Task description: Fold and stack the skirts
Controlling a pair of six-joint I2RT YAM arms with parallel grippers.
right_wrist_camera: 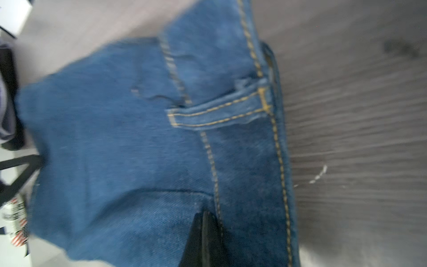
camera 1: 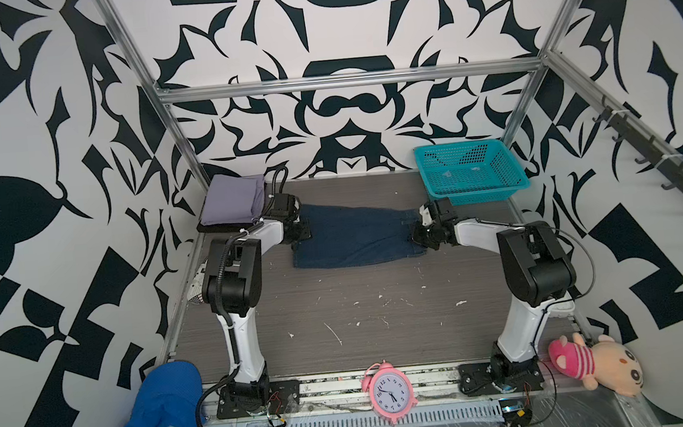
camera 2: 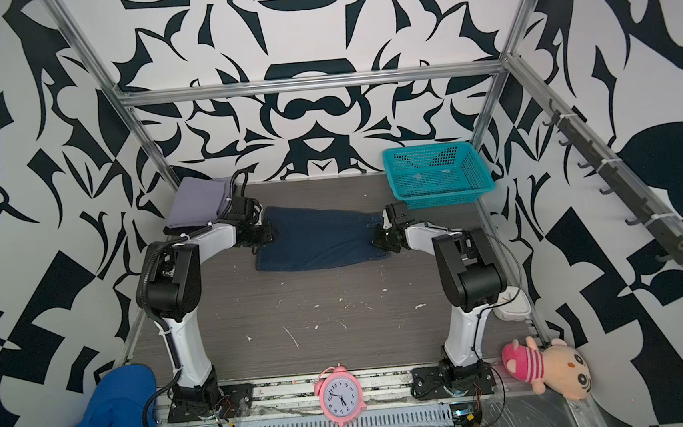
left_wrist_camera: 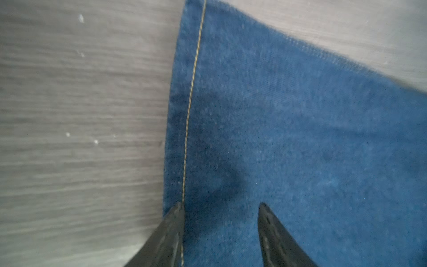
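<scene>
Denim skirt [camera 1: 358, 238] lies folded once lengthwise across the far middle of the worktop [camera 1: 381, 311], hem end toward the left arm, waistband end toward the right arm. Lavender skirt [camera 1: 232, 200] sits folded in the far left corner on top of the black skirt [camera 1: 216, 229], of which only a dark edge shows. Two look stacked; the denim looks to be the last one.

Left claw [left_wrist_camera: 220, 204]: jaws parted roughly halfway, tips down at the hem corner. One finger sits at the yellow stitch line, the other further in on the cloth. Nothing pinched between them that I can see.

Right claw [right_wrist_camera: 204, 215]: jaws closed together at the waistband end, near the belt loop [right_wrist_camera: 217, 113]. A pucker of denim runs up to them, but they only rest on the cloth and hold none.

Step in hand, as I read it: smoothing the skirt after the first fold.

Next move calls for the left claw to close on the hem corner and the right on the waistband end, catching all the layers. Then both arms should lift evenly and carry one edge across, keeping the cloth taut so it lands square.
</scene>
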